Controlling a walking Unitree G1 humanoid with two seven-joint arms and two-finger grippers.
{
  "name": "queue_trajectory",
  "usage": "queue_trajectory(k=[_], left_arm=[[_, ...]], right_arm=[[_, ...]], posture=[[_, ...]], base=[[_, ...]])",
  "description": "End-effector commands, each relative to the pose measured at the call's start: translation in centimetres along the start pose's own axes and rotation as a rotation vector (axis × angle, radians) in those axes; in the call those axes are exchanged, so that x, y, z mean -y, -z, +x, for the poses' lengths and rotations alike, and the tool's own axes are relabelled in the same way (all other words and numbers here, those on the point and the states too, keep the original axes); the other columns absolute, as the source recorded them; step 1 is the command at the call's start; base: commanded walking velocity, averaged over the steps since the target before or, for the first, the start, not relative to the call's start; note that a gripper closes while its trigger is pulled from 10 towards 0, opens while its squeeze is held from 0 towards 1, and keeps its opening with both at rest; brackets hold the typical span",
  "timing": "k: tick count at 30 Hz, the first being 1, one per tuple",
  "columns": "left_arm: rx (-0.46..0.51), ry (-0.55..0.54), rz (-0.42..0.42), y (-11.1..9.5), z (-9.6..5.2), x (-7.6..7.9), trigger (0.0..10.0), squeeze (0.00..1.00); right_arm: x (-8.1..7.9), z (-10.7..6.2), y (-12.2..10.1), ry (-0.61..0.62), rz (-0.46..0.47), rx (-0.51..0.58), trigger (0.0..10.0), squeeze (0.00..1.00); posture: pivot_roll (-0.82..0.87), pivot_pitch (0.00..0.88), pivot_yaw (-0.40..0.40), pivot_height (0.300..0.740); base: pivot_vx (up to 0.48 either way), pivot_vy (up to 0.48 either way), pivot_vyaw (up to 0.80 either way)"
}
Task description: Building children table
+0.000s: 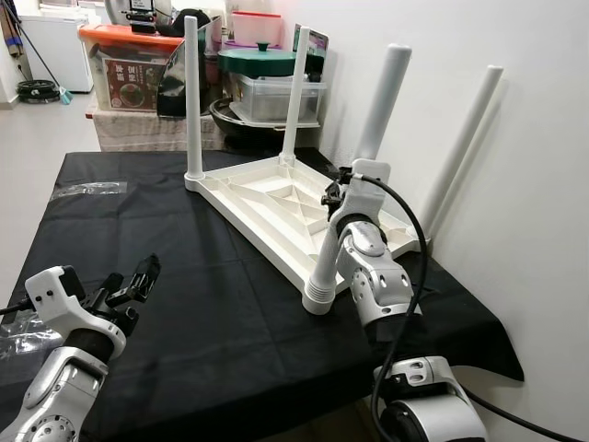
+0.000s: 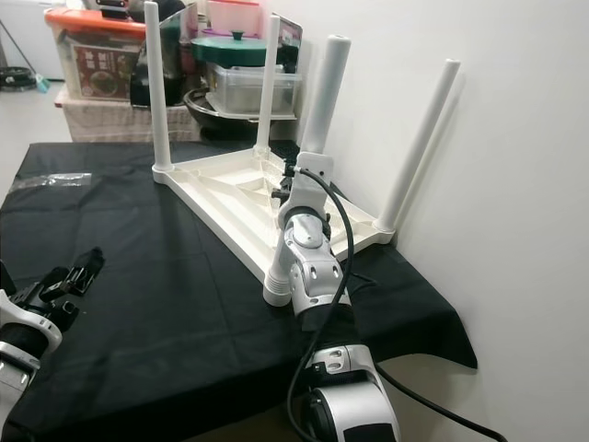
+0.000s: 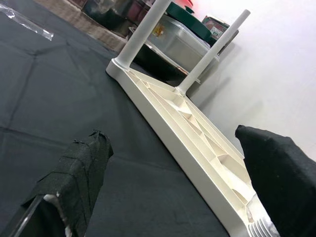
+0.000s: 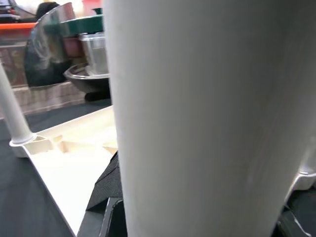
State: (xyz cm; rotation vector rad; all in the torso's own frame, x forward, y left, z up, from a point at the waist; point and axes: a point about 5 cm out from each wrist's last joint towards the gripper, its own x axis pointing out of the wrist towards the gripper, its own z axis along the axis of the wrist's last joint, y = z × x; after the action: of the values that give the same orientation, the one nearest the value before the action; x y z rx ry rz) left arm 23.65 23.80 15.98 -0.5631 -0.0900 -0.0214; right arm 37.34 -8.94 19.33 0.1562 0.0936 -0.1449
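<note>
I have the right claw point(image 1: 333, 195) clamped on the near leg point(image 1: 354, 175) of the upturned children's table point(image 1: 276, 198) on the bench point(image 1: 138, 239); left claw point(image 1: 129, 284) apart, idle. Next I'd twist it tight.

White table top point(image 1: 276, 207) and white legs point(image 1: 379, 101) lie on a black cloth point(image 1: 175, 276); beyond the black-fingered right gripper point(image 1: 333, 195), a green lid point(image 1: 262, 57) (and orange-lidded box point(image 1: 124, 64)).

The right gripper point(image 1: 333, 195) sits against the near white leg point(image 1: 361, 166), its fingertips hidden behind its own wrist. In the right wrist view that leg blurs and runs past the frame. Labels on the orange-lidded box point(image 1: 129, 64) are unreadable.
</note>
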Motion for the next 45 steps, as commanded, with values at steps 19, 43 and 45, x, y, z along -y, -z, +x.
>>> queue_trajectory(k=[19, 43, 45], left_arm=[[0.009, -0.002, 0.003, -0.1, 0.0, 0.0, 10.0, 0.00], [-0.005, 0.012, 0.003, 0.1, 0.4, 0.1, 10.0, 0.00], [-0.007, 0.013, 0.003, 0.1, 0.5, 0.1, 10.0, 0.00]], right_arm=[[2.6, -2.7, 8.0, 0.283, 0.069, -0.291, 0.0, 0.00], [1.6, -2.4, 5.7, -0.438, 0.113, -0.318, 0.0, 0.00], [2.2, -1.9, 5.2, -0.516, 0.084, -0.325, 0.0, 0.00]], posture=[[0.00, 0.000, -0.105, 0.740], [-0.03, 0.000, -0.084, 0.740], [-0.03, 0.000, -0.085, 0.740]], base=[[0.000, 0.000, 0.00], [0.000, 0.000, 0.00], [0.000, 0.000, 0.00]])
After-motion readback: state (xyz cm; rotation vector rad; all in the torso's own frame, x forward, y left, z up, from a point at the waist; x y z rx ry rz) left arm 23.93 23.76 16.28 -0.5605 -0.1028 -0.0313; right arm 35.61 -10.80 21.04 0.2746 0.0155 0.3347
